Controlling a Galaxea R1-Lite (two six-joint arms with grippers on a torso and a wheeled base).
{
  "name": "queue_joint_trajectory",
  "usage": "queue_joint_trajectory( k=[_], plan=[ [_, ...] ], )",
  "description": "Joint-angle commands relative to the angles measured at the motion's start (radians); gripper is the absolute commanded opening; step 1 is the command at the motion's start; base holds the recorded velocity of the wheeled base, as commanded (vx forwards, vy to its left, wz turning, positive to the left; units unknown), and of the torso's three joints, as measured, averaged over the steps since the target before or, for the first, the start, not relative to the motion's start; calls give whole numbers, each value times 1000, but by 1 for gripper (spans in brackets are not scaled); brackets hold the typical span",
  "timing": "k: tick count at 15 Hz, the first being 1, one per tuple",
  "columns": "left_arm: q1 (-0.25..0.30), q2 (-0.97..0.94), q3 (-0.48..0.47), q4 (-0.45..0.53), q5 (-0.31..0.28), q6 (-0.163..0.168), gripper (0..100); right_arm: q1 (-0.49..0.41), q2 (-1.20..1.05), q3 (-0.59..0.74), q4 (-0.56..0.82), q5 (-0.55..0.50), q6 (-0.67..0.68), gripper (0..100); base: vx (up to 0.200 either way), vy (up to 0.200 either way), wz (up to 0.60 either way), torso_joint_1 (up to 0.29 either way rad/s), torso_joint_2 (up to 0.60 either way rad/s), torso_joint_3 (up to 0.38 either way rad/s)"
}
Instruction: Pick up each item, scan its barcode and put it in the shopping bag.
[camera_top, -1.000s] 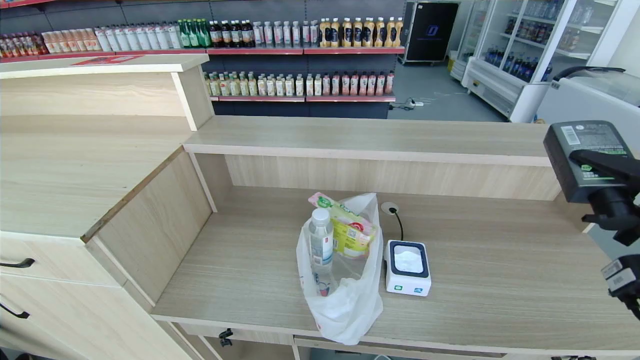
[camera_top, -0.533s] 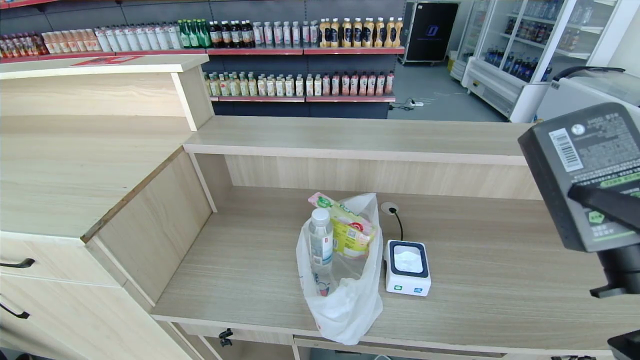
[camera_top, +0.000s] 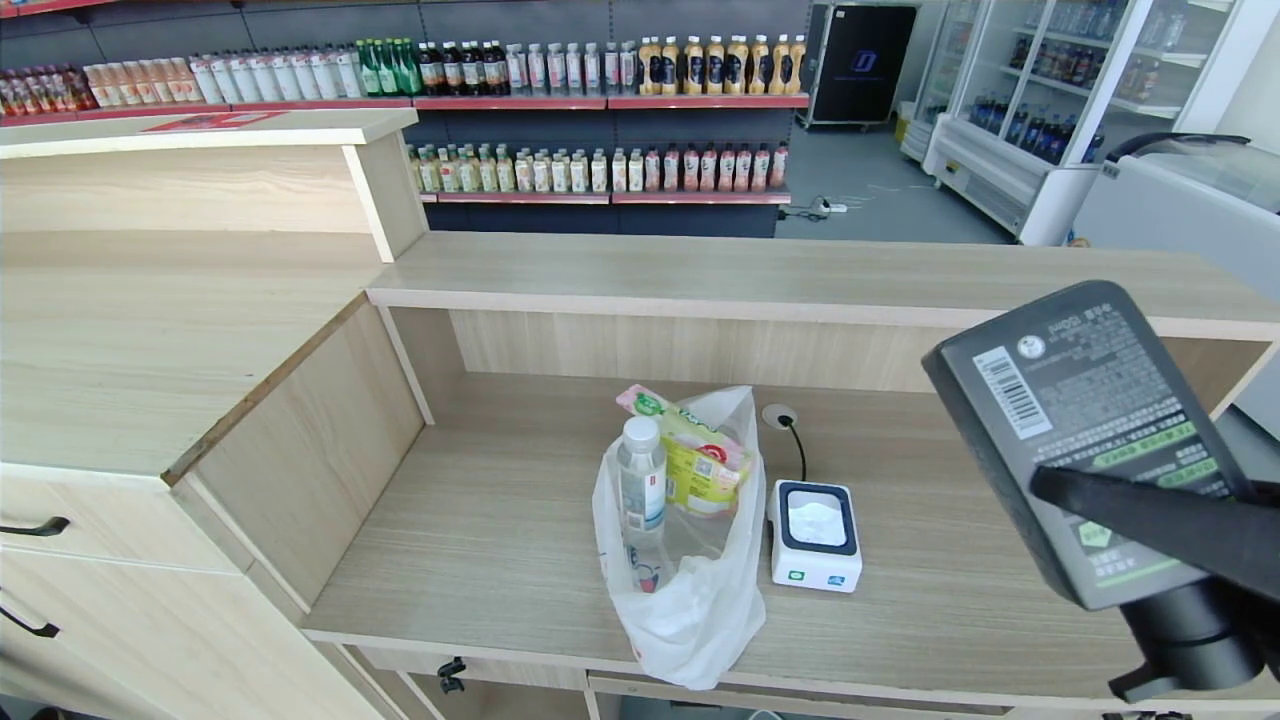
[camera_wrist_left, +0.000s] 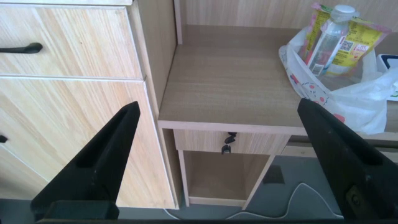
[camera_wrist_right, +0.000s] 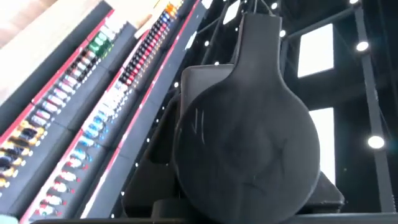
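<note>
- Dark package (camera_top: 1085, 440) with a white barcode label, up in the air over the right end of the counter (camera_top: 1000, 600), tilted, printed face toward the head camera.
- Clamped by the right gripper (camera_top: 1100, 500), one black finger (camera_top: 1180, 530) lying across the lower part of that face (the other finger hidden behind the package).
- Well apart from bag and scanner, and higher than both.
- Shopping bag (camera_top: 690, 600), thin and white, open-mouthed near the counter's front edge, its bottom sagging over that edge.
- Inside it: a clear water bottle (camera_top: 641, 480), upright with a white cap, and a yellow-green packet (camera_top: 700, 460) leaning just behind.
- White scanner (camera_top: 815, 535) flat on the counter, just beside the bag on the robot's right, with a black cable (camera_top: 798, 445) running back to a round hole.
- Left gripper (camera_wrist_left: 217, 106) raised above counter height in front of the counter's left end, fingers spread wide, nothing between them.
</note>
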Motion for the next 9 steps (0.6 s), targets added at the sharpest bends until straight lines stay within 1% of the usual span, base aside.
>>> queue_joint_trajectory(
  k=[1,2,6,9],
  plan=[
    [0,1,0,0,0,0,100,74,29,-8,12,-2,-2,0,0,0,0,0,0,0],
    [0,1,0,0,0,0,100,88,26,-5,14,-3,-3,0,0,0,0,0,0,0],
    [0,1,0,0,0,0,100,91,-14,-2,14,6,-54,0,0,0,0,0,0,0],
    [0,1,0,0,0,0,100,135,-14,-16,5,21,-83,0,0,0,0,0,0,0]
  ],
)
